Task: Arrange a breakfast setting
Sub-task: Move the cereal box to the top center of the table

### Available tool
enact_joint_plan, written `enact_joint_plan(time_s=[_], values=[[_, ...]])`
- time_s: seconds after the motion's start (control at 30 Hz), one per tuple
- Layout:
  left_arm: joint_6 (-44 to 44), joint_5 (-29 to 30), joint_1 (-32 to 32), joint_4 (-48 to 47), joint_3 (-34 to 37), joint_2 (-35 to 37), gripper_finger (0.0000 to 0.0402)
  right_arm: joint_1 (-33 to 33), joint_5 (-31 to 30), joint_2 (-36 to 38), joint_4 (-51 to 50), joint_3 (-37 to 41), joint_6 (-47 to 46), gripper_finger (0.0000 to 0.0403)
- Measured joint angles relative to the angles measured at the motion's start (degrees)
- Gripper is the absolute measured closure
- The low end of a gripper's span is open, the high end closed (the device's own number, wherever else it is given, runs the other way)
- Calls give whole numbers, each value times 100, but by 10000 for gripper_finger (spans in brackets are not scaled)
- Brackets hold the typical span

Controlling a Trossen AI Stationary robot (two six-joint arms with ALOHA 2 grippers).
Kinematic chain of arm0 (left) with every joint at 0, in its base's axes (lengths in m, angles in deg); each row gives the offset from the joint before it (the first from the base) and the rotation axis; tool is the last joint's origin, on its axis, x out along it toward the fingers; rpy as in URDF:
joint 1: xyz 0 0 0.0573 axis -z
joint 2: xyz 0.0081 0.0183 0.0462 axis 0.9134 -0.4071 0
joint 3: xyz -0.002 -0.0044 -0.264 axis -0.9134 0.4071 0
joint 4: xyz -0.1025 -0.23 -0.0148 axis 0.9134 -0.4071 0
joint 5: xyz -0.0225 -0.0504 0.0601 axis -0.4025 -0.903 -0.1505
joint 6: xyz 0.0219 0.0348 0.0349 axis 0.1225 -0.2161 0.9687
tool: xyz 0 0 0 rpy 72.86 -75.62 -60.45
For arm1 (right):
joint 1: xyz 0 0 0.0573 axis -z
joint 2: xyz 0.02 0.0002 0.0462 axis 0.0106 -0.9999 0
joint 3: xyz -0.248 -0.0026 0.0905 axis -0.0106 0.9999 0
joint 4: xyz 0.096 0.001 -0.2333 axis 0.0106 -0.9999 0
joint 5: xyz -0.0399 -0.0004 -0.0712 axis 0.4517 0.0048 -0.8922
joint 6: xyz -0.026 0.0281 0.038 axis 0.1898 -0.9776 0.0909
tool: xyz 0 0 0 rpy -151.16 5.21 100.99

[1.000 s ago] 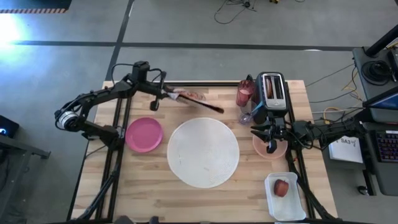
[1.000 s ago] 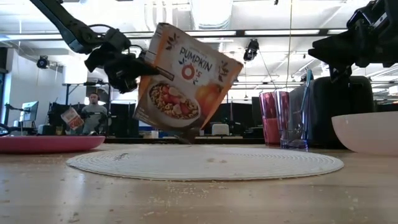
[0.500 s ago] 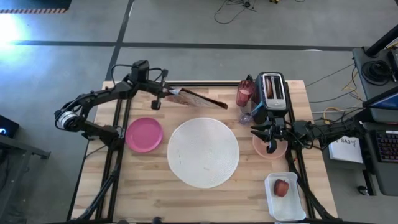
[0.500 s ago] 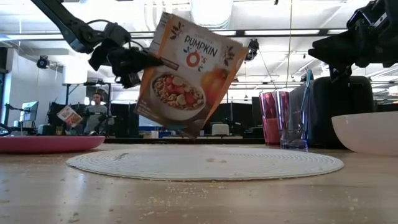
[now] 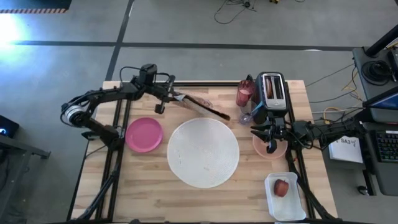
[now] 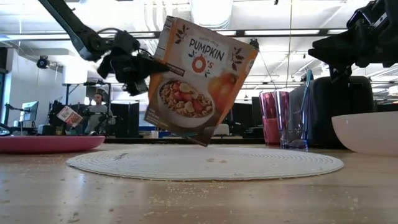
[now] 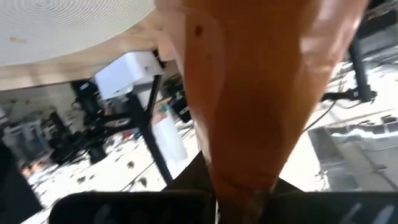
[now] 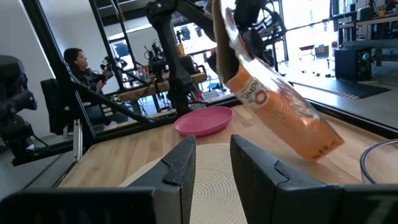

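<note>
My left gripper (image 5: 169, 96) is shut on an orange cereal box (image 6: 199, 81), held tilted in the air over the far rim of the large white plate (image 5: 203, 152). The magenta plate (image 5: 143, 134) lies left of the white plate. Over the peach bowl (image 6: 367, 132) at the right, my right gripper (image 8: 212, 162) waits open, with nothing between its fingers. The pink tumbler (image 6: 270, 117) stands at the far right beside a clear glass (image 6: 293, 121) holding the teal-handled spoon (image 6: 307, 93). A red fruit (image 5: 282, 188) sits in a white tray (image 5: 285, 198). My left gripper pinches the cereal box between its two fingers at the box's left side edge (image 6: 155, 67), about halfway down. The fingers come nearly level from the table's left side. The box (image 7: 249, 93) is lifted clear of the table, its front facing the near edge, its top tipped to the right.
A dark toaster (image 5: 272, 90) stands at the far right behind the glasses. Crumbs are scattered over the wooden table (image 6: 199, 199) near its front edge. People and equipment show in the room beyond the table.
My left gripper has carried the cereal box toward the table's right edge at the same height, rolling as it went. The box stays clear of the table and now leans with its top less far to the right. My right gripper has kept still.
</note>
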Motion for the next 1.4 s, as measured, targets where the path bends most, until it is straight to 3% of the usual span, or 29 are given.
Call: enact_joint_plan(time_s=[0.2,0.37,0.63,0.83,1.07,1.4], values=[[-650,-653,110,2394,0,-748,401,1,-1,-2,-1,0,0,312],[-1714,-644,180,4382,0,-1330,402,1,0,0,0,-1,0,312],[-2622,-401,183,5531,0,-2205,401,1,0,-1,0,0,0,312],[-3165,229,183,6843,15,-2747,402,0,0,-2,0,0,0,312],[-3305,770,174,7029,192,-3176,402,0,0,0,-2,0,0,312],[-3438,1573,181,7048,758,-3137,401,2,0,-2,-1,0,0,312]])
